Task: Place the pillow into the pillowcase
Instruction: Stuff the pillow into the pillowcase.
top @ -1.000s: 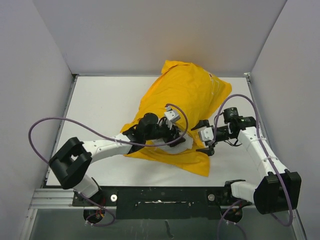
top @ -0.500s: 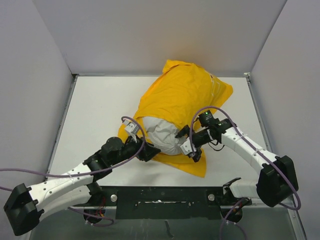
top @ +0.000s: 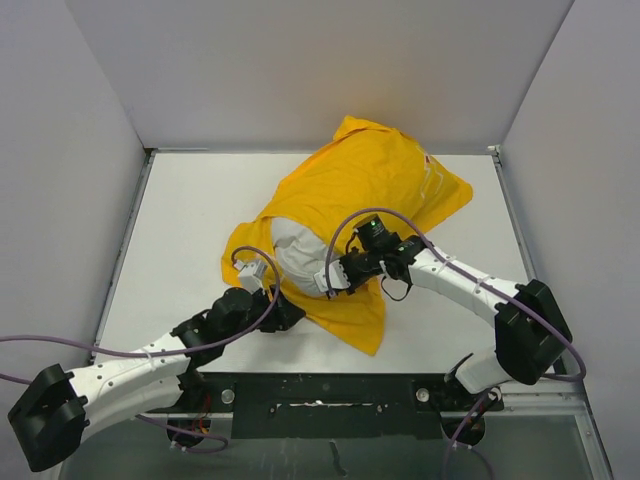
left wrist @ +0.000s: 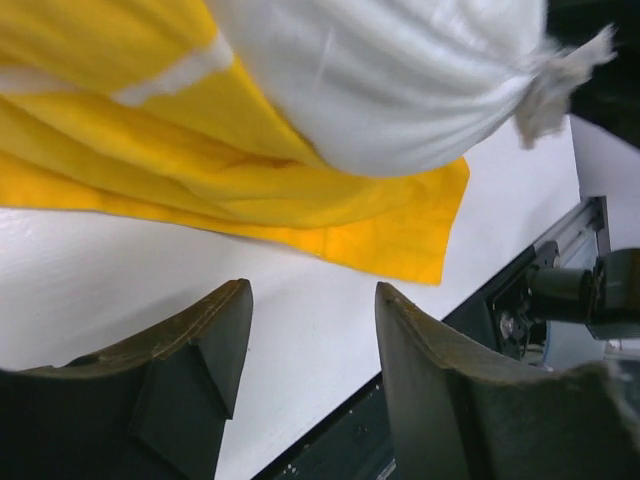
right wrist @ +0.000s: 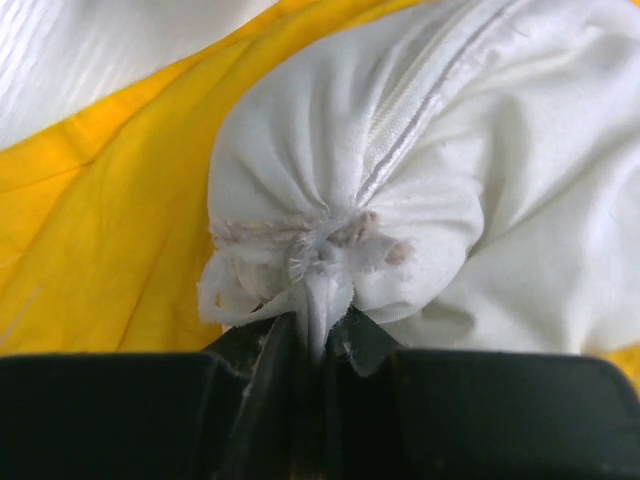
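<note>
The right tool point(right wrist: 320, 335) is pinching the plump white fabric pillow point(right wrist: 450, 200) by its corner. The left tool point(left wrist: 310, 330) (empty) is hanging open.

We see the pillowcase point(top: 370, 190) as bright yellow, with a pale white strip toward 2 o'clock. The pillow point(top: 297, 250) is plain white to light grey, with no pattern and a white seam. The desk point(top: 190, 220) is white. The arms point(top: 460, 285) are white with black joints, and their cables point(top: 90, 349) are purple.

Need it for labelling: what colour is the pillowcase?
Pillowcase: bright yellow, clearest in top view.
</note>
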Robot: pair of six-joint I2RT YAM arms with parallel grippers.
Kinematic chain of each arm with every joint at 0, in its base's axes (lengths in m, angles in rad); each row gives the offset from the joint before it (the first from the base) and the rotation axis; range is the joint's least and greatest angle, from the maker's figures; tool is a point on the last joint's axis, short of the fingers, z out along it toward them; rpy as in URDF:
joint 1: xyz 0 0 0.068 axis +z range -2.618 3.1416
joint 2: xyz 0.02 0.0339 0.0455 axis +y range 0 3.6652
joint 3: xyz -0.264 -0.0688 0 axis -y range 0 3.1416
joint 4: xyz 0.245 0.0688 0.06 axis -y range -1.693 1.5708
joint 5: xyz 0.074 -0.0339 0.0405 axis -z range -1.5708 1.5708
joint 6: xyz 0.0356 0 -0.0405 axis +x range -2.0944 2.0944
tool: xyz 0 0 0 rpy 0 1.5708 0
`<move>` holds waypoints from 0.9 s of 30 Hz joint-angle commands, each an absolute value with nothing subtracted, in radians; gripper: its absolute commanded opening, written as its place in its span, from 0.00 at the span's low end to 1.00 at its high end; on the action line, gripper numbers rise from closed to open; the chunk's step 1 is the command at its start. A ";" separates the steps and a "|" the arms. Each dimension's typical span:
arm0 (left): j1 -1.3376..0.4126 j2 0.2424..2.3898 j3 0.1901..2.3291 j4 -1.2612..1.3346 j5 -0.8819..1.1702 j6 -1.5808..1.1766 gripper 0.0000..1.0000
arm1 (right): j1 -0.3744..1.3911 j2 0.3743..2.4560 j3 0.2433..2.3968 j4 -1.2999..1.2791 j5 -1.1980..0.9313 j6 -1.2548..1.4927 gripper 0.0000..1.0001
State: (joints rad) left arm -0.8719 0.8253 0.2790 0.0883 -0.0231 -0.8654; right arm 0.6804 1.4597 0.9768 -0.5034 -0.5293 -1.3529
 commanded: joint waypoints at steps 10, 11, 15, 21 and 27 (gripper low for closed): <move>-0.856 0.881 0.217 0.429 -0.222 -1.042 0.55 | 0.583 1.499 1.012 -0.201 -0.685 -0.695 0.00; -0.856 0.903 0.216 0.468 -0.216 -1.050 0.55 | 0.583 1.505 1.012 -0.192 -0.695 -0.673 0.00; -0.861 1.013 0.200 0.632 -0.204 -1.103 0.55 | 0.595 1.525 1.023 -0.170 -0.726 -0.617 0.00; -0.897 1.198 0.255 0.750 -0.257 -1.110 0.60 | 0.607 1.551 1.031 -0.159 -0.736 -0.583 0.00; -0.907 1.363 0.287 0.901 -0.324 -1.109 0.61 | 0.607 1.552 1.023 -0.158 -0.738 -0.583 0.00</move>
State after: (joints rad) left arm -0.9020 1.2949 0.2359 0.6903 -0.2558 -1.0969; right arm 0.5983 1.5517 1.0042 -0.2123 -0.7033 -0.6159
